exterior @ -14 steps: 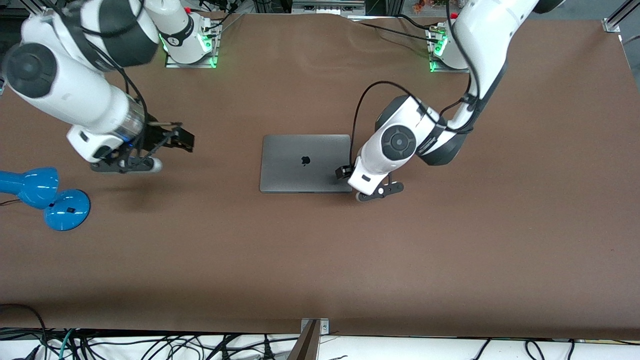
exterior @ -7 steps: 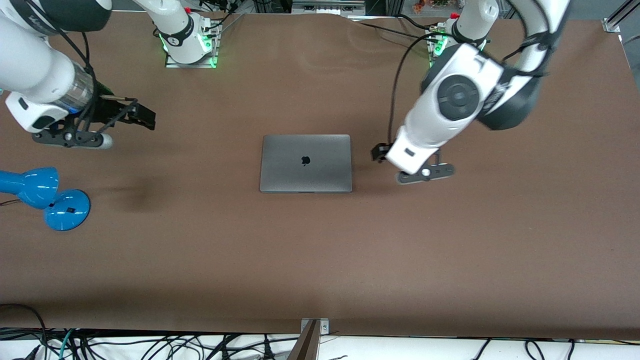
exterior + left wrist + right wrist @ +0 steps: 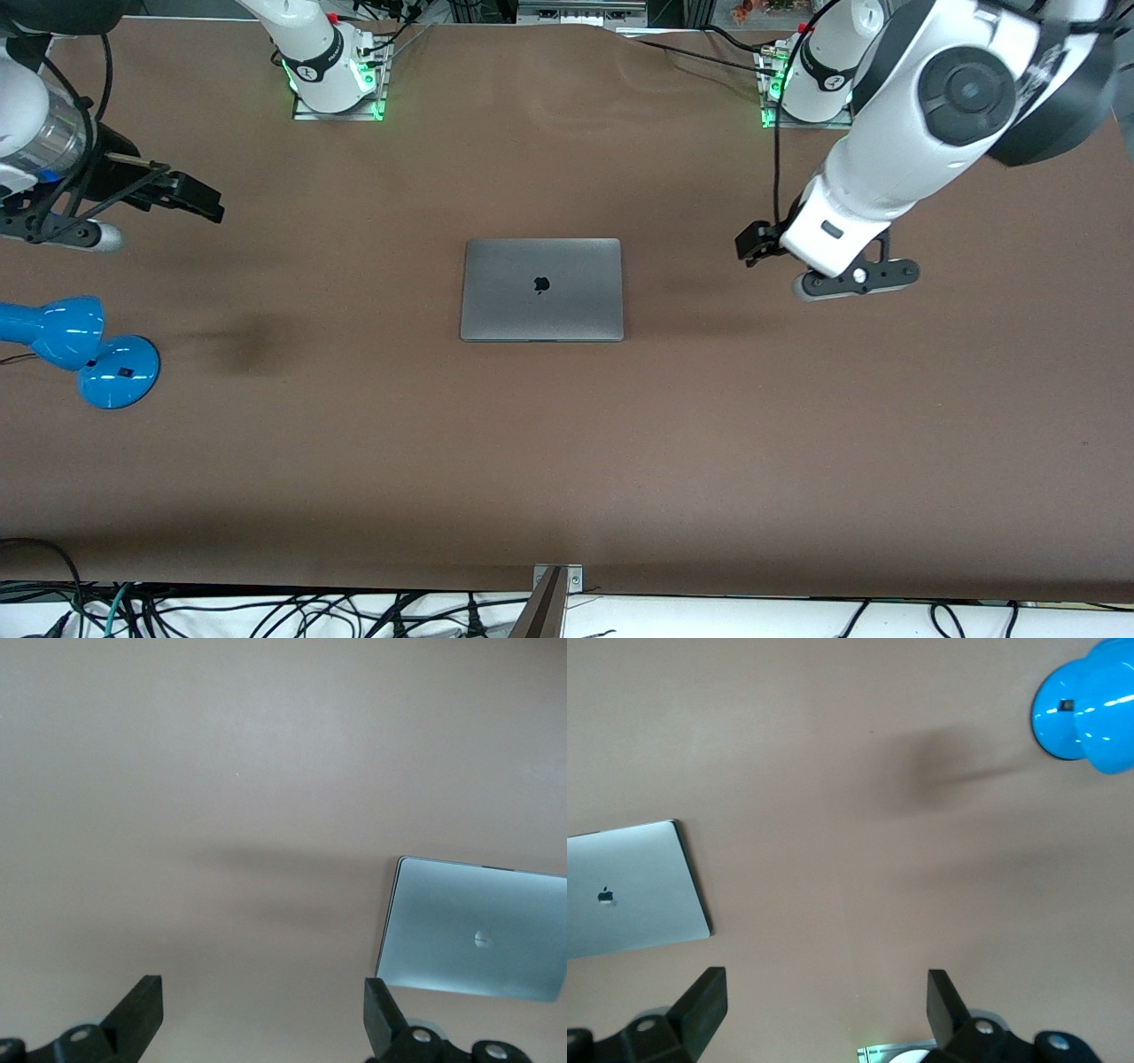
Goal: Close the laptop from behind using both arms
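Both grippers are seen withdrawn outward from the laptop [image 3: 541, 289], which lies closed. Left gripper [image 3: 753, 244] and right gripper [image 3: 190, 197] are held open, empty, over the table [image 3: 567, 461].

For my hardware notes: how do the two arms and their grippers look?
Both arms have glossy white shells with dark grey joint sections and round caps. Black cables run along them. The left gripper and right gripper are black, with flat fingers. Green lights glow at both bases.
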{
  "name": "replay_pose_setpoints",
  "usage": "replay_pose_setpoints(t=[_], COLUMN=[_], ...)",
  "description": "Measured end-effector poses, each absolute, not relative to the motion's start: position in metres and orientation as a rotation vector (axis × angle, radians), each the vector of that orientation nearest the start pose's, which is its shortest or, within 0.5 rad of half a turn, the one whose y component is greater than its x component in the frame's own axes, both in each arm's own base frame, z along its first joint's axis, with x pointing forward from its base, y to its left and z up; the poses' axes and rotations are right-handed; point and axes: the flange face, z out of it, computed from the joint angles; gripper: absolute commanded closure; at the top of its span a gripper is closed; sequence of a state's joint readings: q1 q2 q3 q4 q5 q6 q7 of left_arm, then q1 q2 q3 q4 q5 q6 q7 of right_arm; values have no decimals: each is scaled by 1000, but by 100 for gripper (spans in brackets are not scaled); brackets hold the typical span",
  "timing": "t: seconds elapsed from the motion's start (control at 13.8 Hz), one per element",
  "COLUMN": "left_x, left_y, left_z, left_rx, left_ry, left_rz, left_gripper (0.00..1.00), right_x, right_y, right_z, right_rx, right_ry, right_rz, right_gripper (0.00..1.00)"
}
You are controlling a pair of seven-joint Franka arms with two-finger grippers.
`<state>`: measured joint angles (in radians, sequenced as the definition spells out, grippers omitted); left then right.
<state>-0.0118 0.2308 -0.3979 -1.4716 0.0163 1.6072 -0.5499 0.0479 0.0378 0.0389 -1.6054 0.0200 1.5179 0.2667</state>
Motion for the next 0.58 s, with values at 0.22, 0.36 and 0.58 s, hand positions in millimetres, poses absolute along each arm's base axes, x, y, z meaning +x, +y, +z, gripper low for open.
replay_pose_setpoints(t=[0.22, 0.36, 0.58], left_x=[582, 582, 570], left_y=[-190, -165, -131], left_z=[573, 586, 607], left_rx=[-3155, -3149, -3124], left_ry=[-123, -39, -3], left_rz=[167, 152, 143], left_gripper=[0, 0, 0], right_x=[556, 556, 558], right_y=[37, 29, 19], right_z=[582, 583, 584], right_rx=[-3119, -3117, -3117], right_ry=[319, 324, 296], right_rz=[200, 194, 174], right_gripper=[0, 0, 0])
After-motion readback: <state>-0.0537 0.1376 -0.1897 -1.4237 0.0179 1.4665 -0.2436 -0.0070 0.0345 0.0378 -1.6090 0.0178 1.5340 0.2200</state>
